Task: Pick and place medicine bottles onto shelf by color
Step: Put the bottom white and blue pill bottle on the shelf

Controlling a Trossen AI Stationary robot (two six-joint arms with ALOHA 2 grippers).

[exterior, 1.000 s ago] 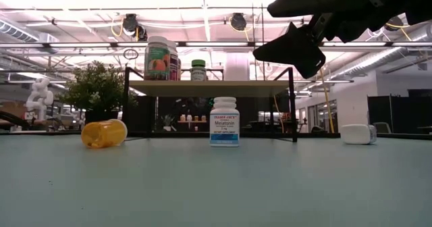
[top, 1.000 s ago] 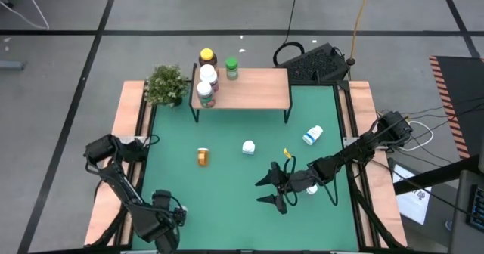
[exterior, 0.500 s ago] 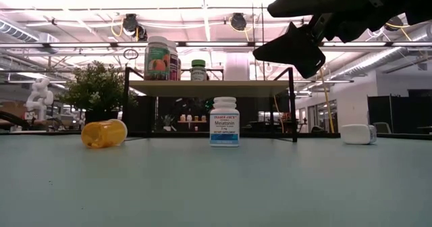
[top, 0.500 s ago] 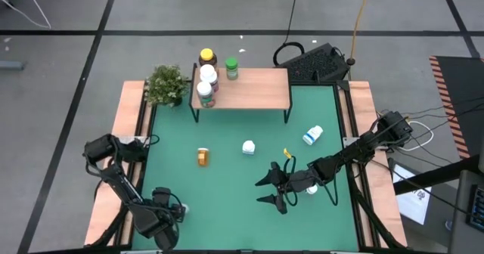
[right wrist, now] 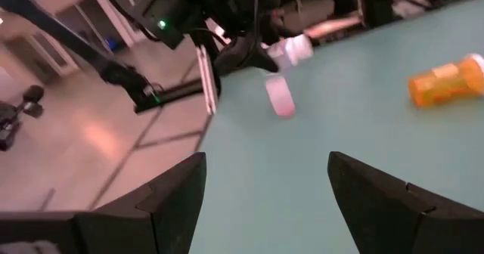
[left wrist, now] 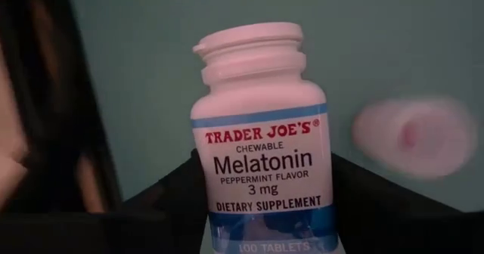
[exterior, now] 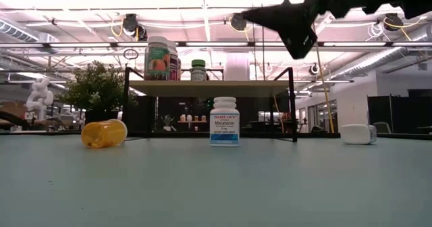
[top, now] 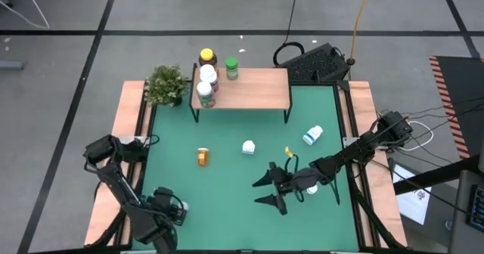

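**Left wrist view: Melatonin bottle in the left gripper's jaws at the near left corner**

I start at the worktop's near left corner, where the left gripper [top: 168, 209] has a white, blue-banded Melatonin bottle [left wrist: 257, 156] sitting in its jaws. I cannot tell whether it has clamped on it yet. The bottle's long axis runs straight out along the gripper's reach, cap end leading away from the wrist. Seen from the right wrist, it looks close to level rather than upright.

A second white bottle [left wrist: 412, 137] lies just beside it, showing me one round end.

My worries from here:
- The hold looks to fall on the lower body, so an off-centre squeeze could squirt the bottle out cap-first.
- A sideways swing could knock its neighbour rolling towards the near edge.
- The bottle has to be stood up before it goes on the shelf [top: 257, 91] at the far edge. The shelf's left end is already crowded, so a tilted set-down could topple the bottles there.

Moving rightwards, an amber bottle [top: 202, 156] lies on its side left of centre, and a white one [top: 249, 147] stands upright mid-worktop.

The right gripper [top: 266, 192] hovers over the near middle, fingers spread and empty. Its arm stretches in from the right edge, so I judge a collision possible if both arms move.

Nearer the right edge, a blue-labelled white bottle [top: 312, 135] lies slantwise, cap towards the far right corner.
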